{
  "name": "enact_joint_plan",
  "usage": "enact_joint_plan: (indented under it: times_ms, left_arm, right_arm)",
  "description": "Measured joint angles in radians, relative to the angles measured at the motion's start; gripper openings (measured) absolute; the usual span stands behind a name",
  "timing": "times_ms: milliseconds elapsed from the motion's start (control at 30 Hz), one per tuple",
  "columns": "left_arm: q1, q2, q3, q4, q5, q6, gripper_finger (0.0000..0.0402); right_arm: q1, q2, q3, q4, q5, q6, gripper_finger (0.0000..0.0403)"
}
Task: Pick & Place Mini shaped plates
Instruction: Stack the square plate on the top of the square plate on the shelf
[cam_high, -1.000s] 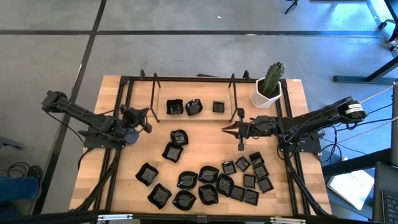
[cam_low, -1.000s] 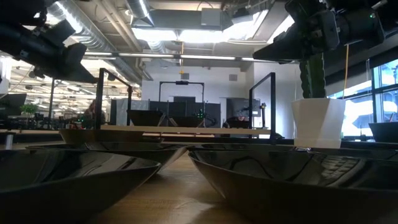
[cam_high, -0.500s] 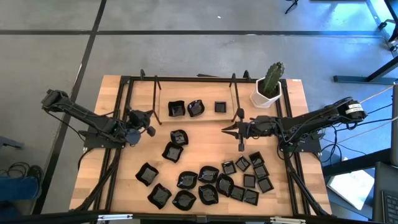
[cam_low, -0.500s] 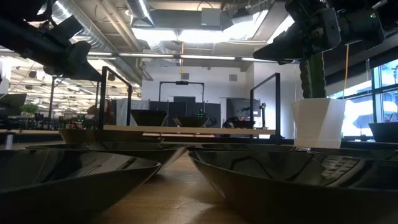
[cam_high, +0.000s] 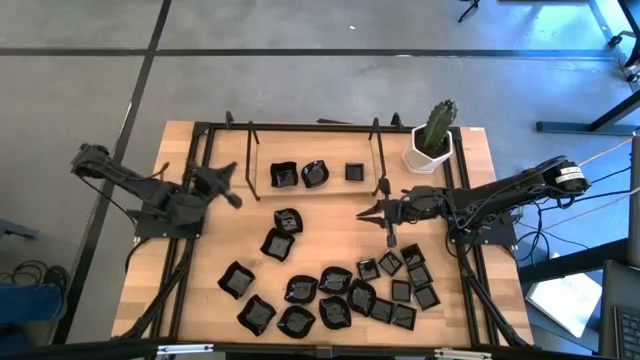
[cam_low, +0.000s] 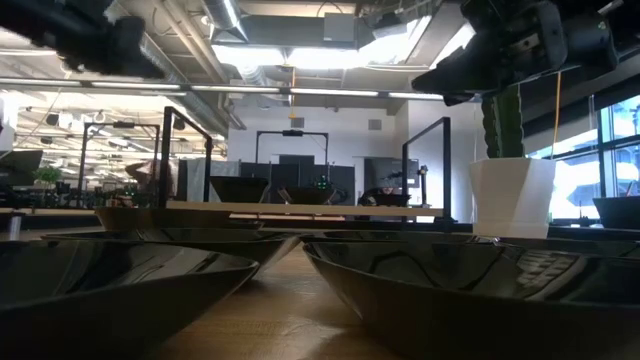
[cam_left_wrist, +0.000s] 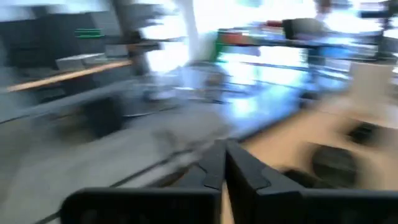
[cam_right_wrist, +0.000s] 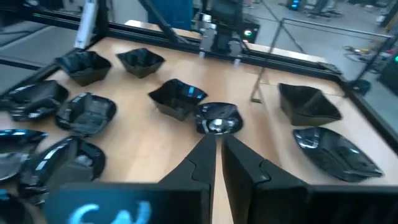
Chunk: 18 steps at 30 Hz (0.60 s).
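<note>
Several mini shaped plates, tiny glossy black dishes, lie in a cluster (cam_high: 345, 292) near the table's front edge. Two more (cam_high: 282, 232) rest flat on the wood at mid-table, and three (cam_high: 313, 173) sit on a low wooden shelf at the far side. My left gripper (cam_high: 232, 192) hangs shut and empty above the table's left part, left of the shelf; its closed fingers (cam_left_wrist: 222, 155) show in the left wrist view. My right gripper (cam_high: 362, 212) hovers shut right of centre, pointing toward the left edge, its fingertips (cam_right_wrist: 217, 146) together with nothing between them.
A white pot with a green cactus (cam_high: 430, 142) stands at the far right corner. A black metal frame (cam_high: 378, 150) with upright posts flanks the shelf. Bare wood (cam_high: 330, 225) lies between the two grippers at mid-table. Two large dark plates (cam_low: 470, 290) fill the low view's foreground.
My left gripper has risen and rolled at the wrist, drifting slightly toward the far edge, and stays shut. The three plates on the shelf have shifted slightly right with it; the other plates have not moved.
</note>
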Motion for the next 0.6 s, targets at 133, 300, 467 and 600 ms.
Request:
enact_joint_plan:
  times_ms: [133, 300, 467, 600]
  left_arm:
    - [-0.055, 0.026, -0.008, 0.238, 0.433, 0.327, 0.0001]
    - [-0.077, 0.077, -0.078, 0.594, 0.925, 0.675, 0.0003]
    - [-0.070, 0.092, -0.173, 0.881, 1.073, 0.856, 0.0003]
    - [-0.054, 0.033, -0.201, 0.882, 0.984, 0.842, 0.0001]
  right_arm:
    - [0.000, 0.000, 0.000, 0.000, -0.096, -0.002, 0.0029]
    - [0.000, 0.000, 0.000, 0.008, -0.203, -0.001, 0.0029]
    - [0.010, -0.001, 0.062, -0.116, -0.252, 0.082, 0.0029]
    - [0.083, 0.015, 0.205, -0.402, -0.194, 0.078, 0.0029]
